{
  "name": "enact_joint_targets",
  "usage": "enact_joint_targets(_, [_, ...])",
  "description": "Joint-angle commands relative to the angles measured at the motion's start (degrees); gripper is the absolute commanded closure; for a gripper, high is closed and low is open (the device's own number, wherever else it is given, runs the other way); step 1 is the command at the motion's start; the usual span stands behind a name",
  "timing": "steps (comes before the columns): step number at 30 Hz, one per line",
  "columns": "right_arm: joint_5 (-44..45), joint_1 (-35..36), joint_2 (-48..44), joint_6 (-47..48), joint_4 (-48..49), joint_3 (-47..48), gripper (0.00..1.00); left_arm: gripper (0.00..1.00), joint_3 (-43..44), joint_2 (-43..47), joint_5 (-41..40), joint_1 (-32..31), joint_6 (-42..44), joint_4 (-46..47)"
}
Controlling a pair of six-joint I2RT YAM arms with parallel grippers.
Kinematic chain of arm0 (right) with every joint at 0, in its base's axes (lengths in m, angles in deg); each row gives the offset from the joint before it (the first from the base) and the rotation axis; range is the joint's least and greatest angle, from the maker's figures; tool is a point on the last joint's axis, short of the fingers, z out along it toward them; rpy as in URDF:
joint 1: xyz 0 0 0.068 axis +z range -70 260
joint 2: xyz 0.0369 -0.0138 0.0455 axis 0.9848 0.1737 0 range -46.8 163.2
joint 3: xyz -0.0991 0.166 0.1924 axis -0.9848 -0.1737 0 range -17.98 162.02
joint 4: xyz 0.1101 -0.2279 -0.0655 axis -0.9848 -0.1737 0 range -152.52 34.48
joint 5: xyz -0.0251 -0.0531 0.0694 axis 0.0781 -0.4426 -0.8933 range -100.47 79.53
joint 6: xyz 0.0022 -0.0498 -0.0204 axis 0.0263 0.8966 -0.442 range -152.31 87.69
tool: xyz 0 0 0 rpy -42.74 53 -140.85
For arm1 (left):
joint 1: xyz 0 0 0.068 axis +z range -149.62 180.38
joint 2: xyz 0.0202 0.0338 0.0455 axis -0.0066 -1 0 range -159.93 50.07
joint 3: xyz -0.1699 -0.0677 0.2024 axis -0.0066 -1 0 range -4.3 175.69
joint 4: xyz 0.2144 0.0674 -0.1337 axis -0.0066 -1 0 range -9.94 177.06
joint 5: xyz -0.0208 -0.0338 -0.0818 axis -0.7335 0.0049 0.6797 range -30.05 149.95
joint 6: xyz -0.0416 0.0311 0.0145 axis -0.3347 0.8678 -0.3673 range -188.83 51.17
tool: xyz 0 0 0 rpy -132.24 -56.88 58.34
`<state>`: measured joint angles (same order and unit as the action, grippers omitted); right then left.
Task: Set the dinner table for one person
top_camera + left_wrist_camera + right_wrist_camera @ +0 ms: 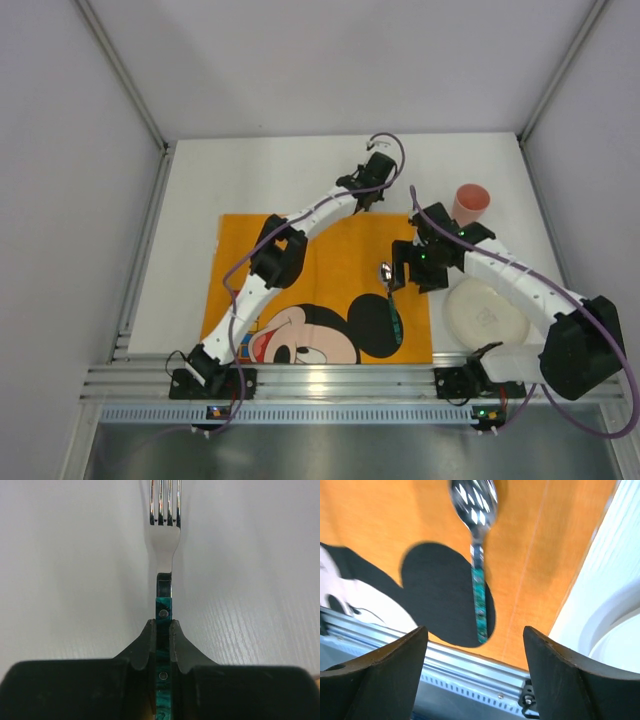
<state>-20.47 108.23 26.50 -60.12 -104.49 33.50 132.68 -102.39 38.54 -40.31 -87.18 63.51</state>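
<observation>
My left gripper (368, 190) is far out over the white dinner table (270, 170), just past the orange Mickey Mouse placemat (320, 260). In the left wrist view it (162, 626) is shut on the teal handle of a fork (162, 545), whose tines point away low over the tabletop (65, 555). My right gripper (405, 270) hangs open and empty over the placemat's right part. In the right wrist view it (475, 630) is above a teal-handled spoon (477, 580) that lies on the placemat (380, 520). The spoon also shows in the top view (388, 298).
A white plate (485, 312) lies on the table right of the placemat, under the right arm, and its rim shows in the right wrist view (615, 615). A pink cup (471, 203) stands at the back right. The silver rail (330, 380) runs along the near edge.
</observation>
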Motion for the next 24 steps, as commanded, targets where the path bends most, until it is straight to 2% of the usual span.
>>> enact_joint_targets(1, [2.35,-1.16,-0.79,2.06,-0.6,8.27,0.22,1.0,2.14,11.03,-2.32,0.78,4.1,6.84])
enact_joint_targets(3, [3.75,-1.51,1.05,2.94,-1.73,11.77,0.21,1.0,1.09,16.3,-2.94,2.18,4.37,7.12])
enact_joint_targets(5, [5.85,-2.03,2.37,4.34,-2.35,14.25,0.17,1.0,-3.81,22.71,-3.2,3.33,4.72,6.77])
enact_joint_targets(6, [6.48,-2.99,2.81,4.78,-2.97,16.61,0.13,1.0,-8.71,25.0,-3.55,3.68,4.99,6.42])
enact_joint_targets(7, [7.01,-3.53,3.25,5.31,-3.15,17.76,0.02,1.0,-11.63,29.46,-3.99,4.21,5.51,5.89])
enact_joint_targets(8, [7.01,-4.31,4.56,6.27,-3.32,18.82,0.0,1.0,-14.53,31.68,-4.25,4.3,5.69,4.93])
enact_joint_targets(9, [6.92,-5.89,5.27,6.71,-3.93,20.83,0.0,1.0,-17.51,34.14,-4.34,4.56,5.69,2.74])
enact_joint_targets(10, [6.66,-6.69,6.15,7.24,-4.37,21.89,0.0,1.0,-24.16,36.51,-4.78,4.82,5.43,1.59])
enact_joint_targets(11, [6.49,-7.48,7.55,8.03,-4.9,22.69,0.0,1.0,-27.88,41.67,-5.48,5.09,5.25,0.71])
enact_joint_targets(12, [6.31,-9.05,8.0,8.3,-4.99,23.74,0.0,1.0,-36.09,44.5,-6.01,5.18,5.08,-0.52])
enact_joint_targets(14, [5.96,-10.82,8.53,9.17,-4.91,24.1,0.0,1.0,-44.66,53.73,-6.45,5.97,3.85,-1.06])
enact_joint_targets(15, [6.04,-12.65,8.62,9.44,-4.91,24.01,0.0,1.0,-52.79,56.89,-6.54,6.32,2.8,-2.36])
enact_joint_targets(16, [6.04,-13.54,8.53,9.7,-4.91,23.93,0.0,1.0,-56.44,62.76,-6.54,7.37,-0.08,-3.33])
enact_joint_targets(19, [6.22,-17.58,8.09,11.02,-4.91,23.66,0.0,1.0,-68.23,71.74,-6.98,8.43,-6.23,-9.39])
enact_joint_targets(24, [6.75,-23.12,8.0,9.53,-5.0,24.63,0.0,1.0,-83.69,79.86,-4.87,8.61,-12.5,-11.87])
